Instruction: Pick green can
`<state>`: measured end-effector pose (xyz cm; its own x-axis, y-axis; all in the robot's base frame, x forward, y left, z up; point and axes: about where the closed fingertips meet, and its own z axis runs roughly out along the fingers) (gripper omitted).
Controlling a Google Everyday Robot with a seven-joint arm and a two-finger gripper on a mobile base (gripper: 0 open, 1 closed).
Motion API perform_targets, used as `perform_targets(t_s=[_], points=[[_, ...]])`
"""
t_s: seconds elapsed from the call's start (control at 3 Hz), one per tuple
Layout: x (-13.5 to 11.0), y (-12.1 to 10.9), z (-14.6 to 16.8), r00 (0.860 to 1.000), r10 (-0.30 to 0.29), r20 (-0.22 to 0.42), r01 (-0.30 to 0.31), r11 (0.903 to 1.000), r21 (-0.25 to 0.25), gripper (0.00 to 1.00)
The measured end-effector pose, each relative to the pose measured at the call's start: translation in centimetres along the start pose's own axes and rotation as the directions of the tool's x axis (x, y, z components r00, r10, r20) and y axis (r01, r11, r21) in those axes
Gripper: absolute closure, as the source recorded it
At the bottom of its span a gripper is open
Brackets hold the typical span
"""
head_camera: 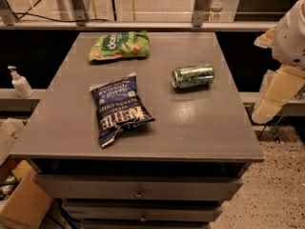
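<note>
The green can (193, 76) lies on its side on the right half of the grey table top (190, 123), with its silver end facing left. It is shiny, with a mottled light-green pattern. My gripper (279, 92) shows as cream-coloured parts under a white arm (291, 32) at the right edge of the camera view. It is off the table's right side, to the right of the can and well apart from it. It holds nothing that I can see.
A green snack bag (119, 45) lies at the table's back left. A dark blue Kettle chip bag (117, 109) lies front left. A soap dispenser (20, 82) stands on a ledge to the left. Cardboard boxes (21, 199) sit on the floor, and drawers (138, 187) are below the top.
</note>
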<state>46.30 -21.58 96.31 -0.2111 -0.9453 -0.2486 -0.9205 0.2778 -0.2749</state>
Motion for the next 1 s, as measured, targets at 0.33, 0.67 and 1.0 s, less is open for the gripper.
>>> perform_targets(t_s=[0.33, 0.67, 1.0], points=[[-0.1, -3.4, 3.9, 0.998, 0.012, 0.061, -0.014, 0.9995, 0.030, 0.00], [-0.4, -6.6, 7.2, 0.993, 0.022, 0.112, -0.029, 0.9977, 0.060, 0.00], [-0.8, -9.4, 9.8, 0.983, 0.056, 0.174, -0.069, 0.9954, 0.067, 0.00]])
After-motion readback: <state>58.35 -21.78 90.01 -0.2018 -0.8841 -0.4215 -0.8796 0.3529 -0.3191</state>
